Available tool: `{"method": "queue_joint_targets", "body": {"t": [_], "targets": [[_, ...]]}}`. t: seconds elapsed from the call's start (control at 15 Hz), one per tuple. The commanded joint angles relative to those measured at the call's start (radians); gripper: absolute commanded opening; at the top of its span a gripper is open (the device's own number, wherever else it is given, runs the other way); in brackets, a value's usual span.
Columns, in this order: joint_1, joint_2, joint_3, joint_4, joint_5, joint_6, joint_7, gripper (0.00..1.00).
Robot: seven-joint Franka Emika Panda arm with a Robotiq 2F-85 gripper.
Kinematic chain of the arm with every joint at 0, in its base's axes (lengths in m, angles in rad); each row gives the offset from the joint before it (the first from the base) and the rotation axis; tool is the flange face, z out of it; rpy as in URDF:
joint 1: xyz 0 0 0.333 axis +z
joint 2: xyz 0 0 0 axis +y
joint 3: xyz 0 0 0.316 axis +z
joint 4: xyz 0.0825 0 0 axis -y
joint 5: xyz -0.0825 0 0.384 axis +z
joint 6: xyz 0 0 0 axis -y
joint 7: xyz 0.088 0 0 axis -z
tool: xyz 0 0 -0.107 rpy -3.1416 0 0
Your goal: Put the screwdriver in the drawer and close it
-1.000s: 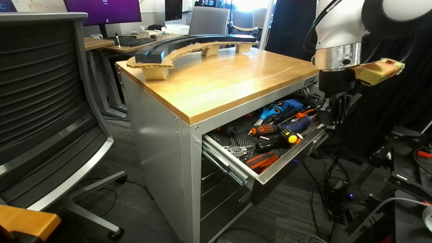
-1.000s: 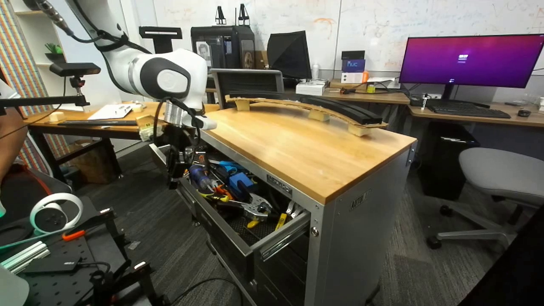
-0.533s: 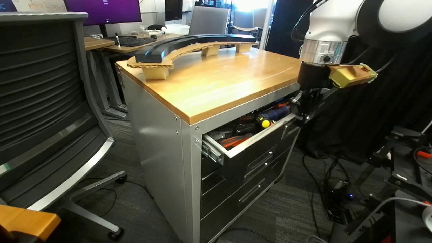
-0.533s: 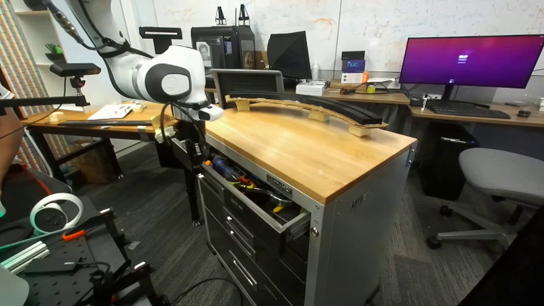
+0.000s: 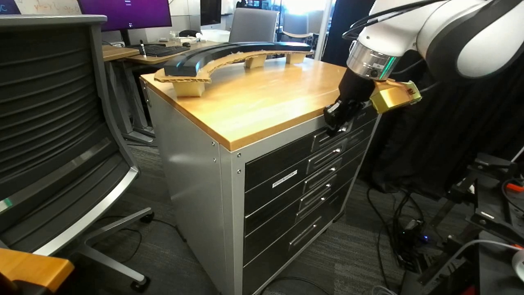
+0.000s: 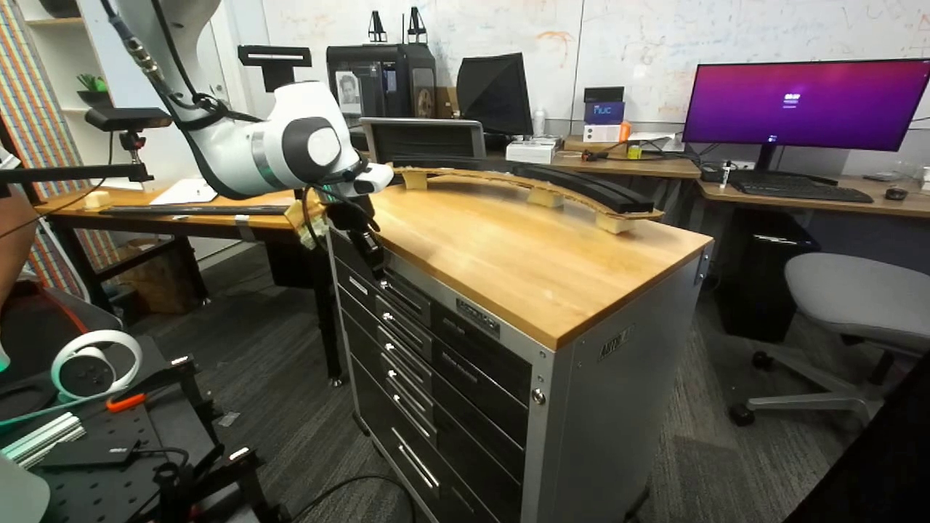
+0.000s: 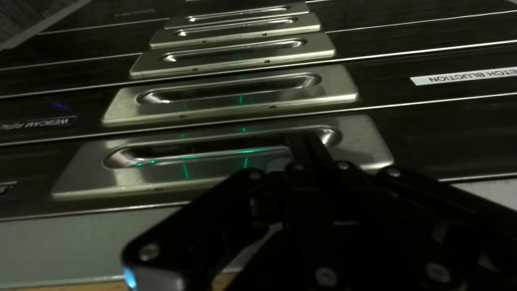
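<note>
The closed drawer (image 5: pixel 282 159) hides its inside, and the wrist view's edge cuts a white label (image 7: pixel 464 76) short.

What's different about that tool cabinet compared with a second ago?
The top drawer slid inward, from open to apparently flush with the cabinet, hiding its tools. The robot's fingers moved in with it, tilting; no grasp or release is visible. The curved black piece above the benchtop stayed put.

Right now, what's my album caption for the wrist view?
Robotiq gripper, jaws together, in front of the recessed silver handle of the closed top drawer.
</note>
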Motion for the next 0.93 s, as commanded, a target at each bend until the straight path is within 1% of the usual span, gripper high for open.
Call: {"method": "queue_joint_targets", "body": {"t": [0.0, 0.07, 0.13, 0.2, 0.27, 0.33, 0.4, 0.47, 0.53, 0.6, 0.73, 0.87], "targets": [[-0.031, -0.104, 0.043, -0.064, 0.022, -0.059, -0.076, 0.38], [-0.057, -0.150, 0.080, -0.090, 0.072, -0.125, -0.146, 0.47], [-0.174, -0.226, 0.217, -0.142, 0.135, -0.194, -0.244, 0.53], [-0.204, -0.266, 0.265, -0.148, 0.199, -0.284, -0.307, 0.62], [-0.193, -0.310, 0.261, -0.157, 0.286, -0.370, -0.382, 0.69], [-0.215, -0.349, 0.282, -0.153, 0.337, -0.454, -0.438, 0.78], [-0.222, -0.399, 0.290, -0.141, 0.365, -0.542, -0.477, 0.84], [-0.228, -0.446, 0.295, -0.127, 0.388, -0.626, -0.512, 0.93], [-0.233, -0.497, 0.297, -0.107, 0.405, -0.710, -0.535, 0.98], [-0.239, -0.541, 0.295, -0.090, 0.412, -0.780, -0.555, 1.00], [-0.248, -0.617, 0.290, -0.032, 0.431, -0.930, -0.587, 1.00], [-0.257, -0.676, 0.271, 0.044, 0.488, -1.078, -0.634, 1.00]]}}
